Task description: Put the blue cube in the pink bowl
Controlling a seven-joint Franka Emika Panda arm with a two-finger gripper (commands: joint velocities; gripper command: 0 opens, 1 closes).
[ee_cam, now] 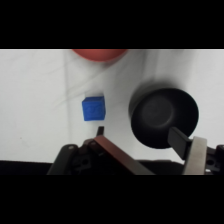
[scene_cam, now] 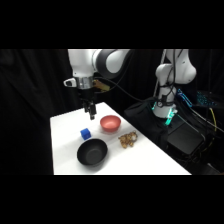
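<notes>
The blue cube rests on the white table, left of the pink bowl. My gripper hangs above the table, just behind the cube and left of the pink bowl, touching neither. In the wrist view the blue cube lies just beyond the left fingertip. Only the pink bowl's rim shows there, at the top edge. The gripper is open and holds nothing.
A larger black bowl sits at the table's front, close to the cube; in the wrist view the black bowl lies right of the cube. A small brown tangled object lies right of it. The table's left edge is near the cube.
</notes>
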